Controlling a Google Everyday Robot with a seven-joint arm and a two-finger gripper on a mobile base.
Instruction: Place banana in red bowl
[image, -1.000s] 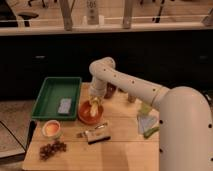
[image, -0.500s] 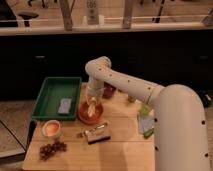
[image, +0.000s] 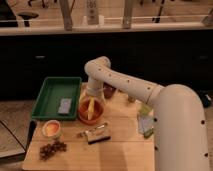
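The red bowl (image: 82, 116) sits on the wooden table just right of the green tray. The pale-yellow banana (image: 91, 108) lies inside the bowl, pointing roughly away from me. My gripper (image: 93, 96) hangs straight down over the bowl's far half, just above the banana. Its fingers are spread and nothing is between them. The white arm reaches in from the right.
A green tray (image: 50, 90) holding a grey item (image: 65, 106) is at the left. A pale-rimmed small bowl (image: 51, 129) and dark grapes (image: 52, 149) are near the front left. A dark red cup (image: 109, 91) stands behind the bowl, a brown packet (image: 95, 133) in front, a green-white packet (image: 145, 123) at the right.
The banana now lies lower, inside the bowl and free of the gripper. The arm's elbow has shifted slightly to the left.
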